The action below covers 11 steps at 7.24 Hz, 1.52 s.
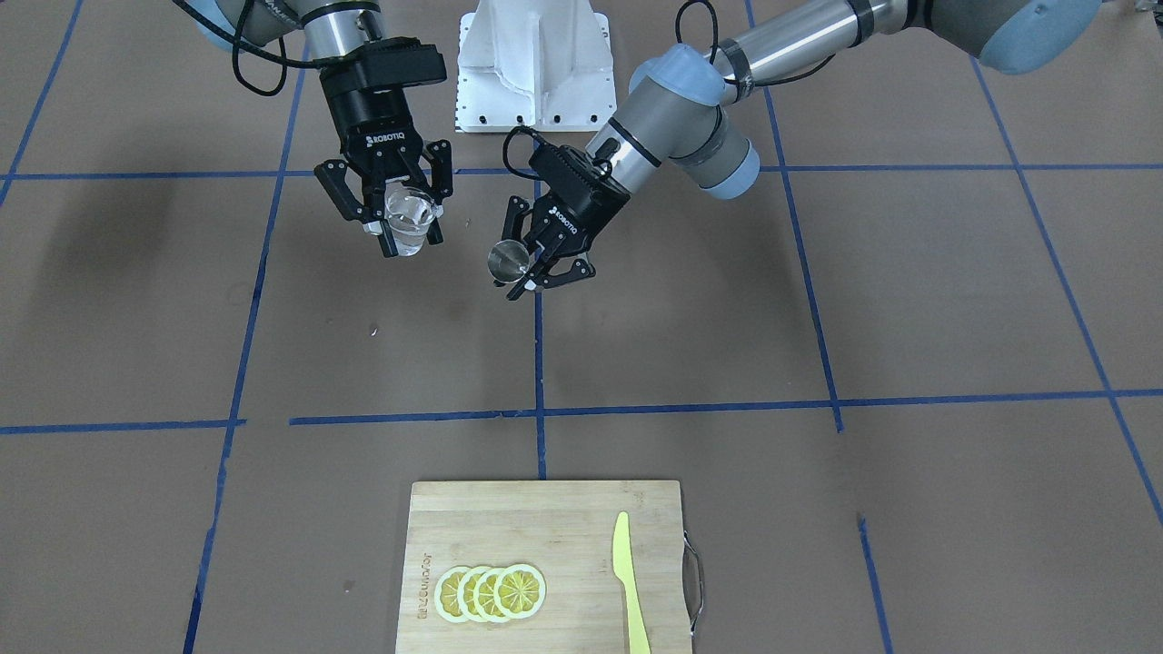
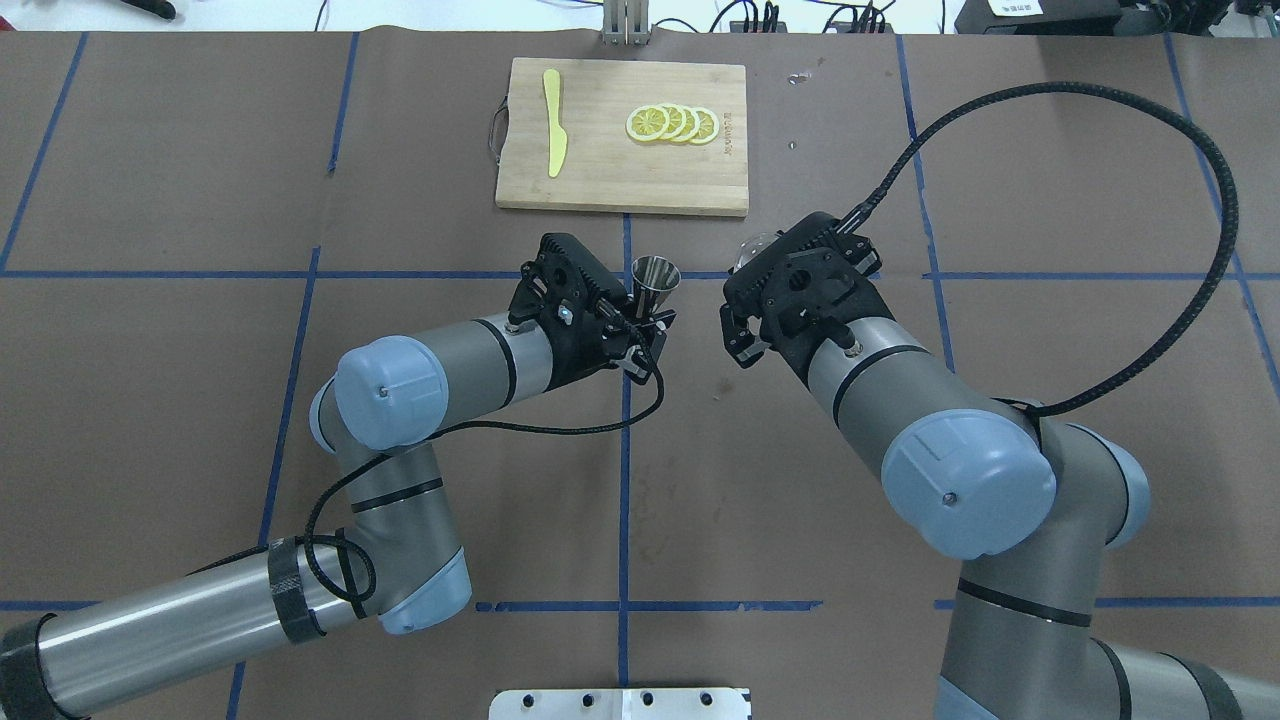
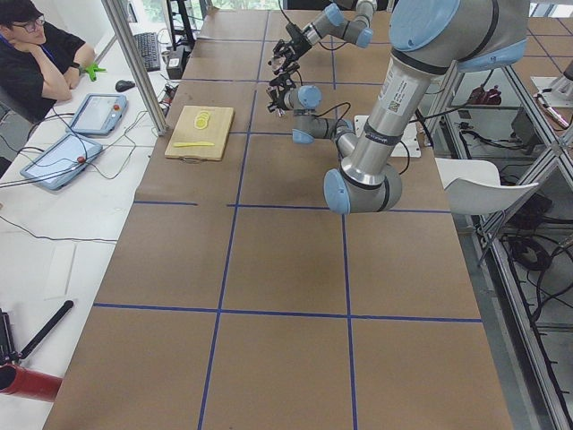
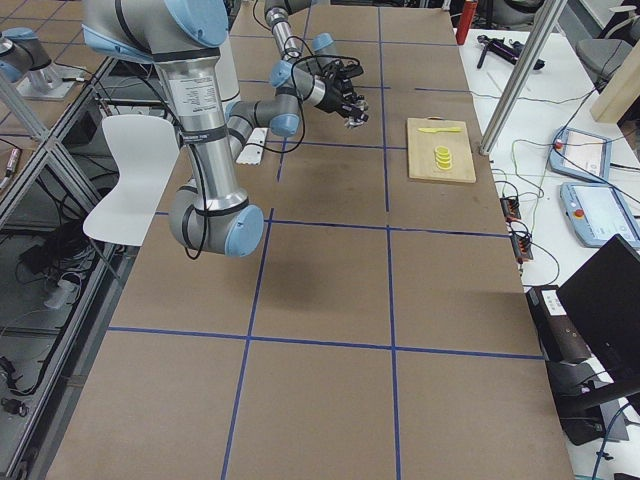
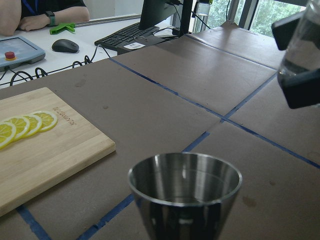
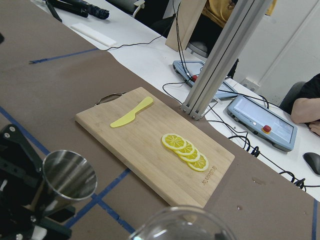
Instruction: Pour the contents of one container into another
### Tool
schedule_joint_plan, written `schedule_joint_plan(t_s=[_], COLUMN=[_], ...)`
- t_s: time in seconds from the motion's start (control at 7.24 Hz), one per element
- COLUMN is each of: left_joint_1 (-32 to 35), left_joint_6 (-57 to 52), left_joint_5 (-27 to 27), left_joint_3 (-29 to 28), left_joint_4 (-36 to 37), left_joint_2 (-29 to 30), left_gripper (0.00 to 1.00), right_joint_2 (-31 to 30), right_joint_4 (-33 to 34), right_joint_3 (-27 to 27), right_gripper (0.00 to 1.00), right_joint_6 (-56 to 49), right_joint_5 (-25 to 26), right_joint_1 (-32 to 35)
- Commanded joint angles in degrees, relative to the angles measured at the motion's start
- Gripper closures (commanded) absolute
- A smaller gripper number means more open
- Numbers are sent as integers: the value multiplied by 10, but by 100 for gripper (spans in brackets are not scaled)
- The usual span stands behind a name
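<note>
A small steel cup hangs upright above the table's middle, and my left gripper is shut on its narrow base. Its open mouth fills the bottom of the left wrist view, steel cup. A clear glass is held higher than the cup, with my right gripper shut on it. What looks like clear liquid sits in the glass. The two vessels are a short gap apart, not touching. In the right wrist view the glass rim is at the bottom and the steel cup at lower left.
A wooden cutting board lies on the operators' side, carrying several lemon slices and a yellow plastic knife. Brown table cover with blue tape lines. The white robot base lies behind the grippers. Operators and tablets sit past the board.
</note>
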<state>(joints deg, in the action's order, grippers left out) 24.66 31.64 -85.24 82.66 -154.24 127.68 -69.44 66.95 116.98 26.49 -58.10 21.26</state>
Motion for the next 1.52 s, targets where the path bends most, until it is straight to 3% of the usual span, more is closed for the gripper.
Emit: schedule_joint_plan(t_s=[0.0, 0.41, 0.83, 1.38], left_joint_1=[-2, -15, -15, -15], left_joint_6=[0, -8, -90, -91], left_joint_5=[0, 1, 3, 4], left_joint_3=[0, -1, -7, -19], left_joint_4=[0, 0, -16, -20], left_joint_2=[7, 20, 20, 26], left_gripper=[100, 100, 100, 100], right_joint_2=[4, 10, 11, 9], right_joint_4=[15, 15, 22, 23], right_joint_3=[-1, -2, -1, 2], right_gripper=[100, 100, 100, 100], right_joint_6=[-17, -19, -20, -31], right_joint_5=[0, 0, -9, -9], right_joint_1=[7, 8, 8, 8])
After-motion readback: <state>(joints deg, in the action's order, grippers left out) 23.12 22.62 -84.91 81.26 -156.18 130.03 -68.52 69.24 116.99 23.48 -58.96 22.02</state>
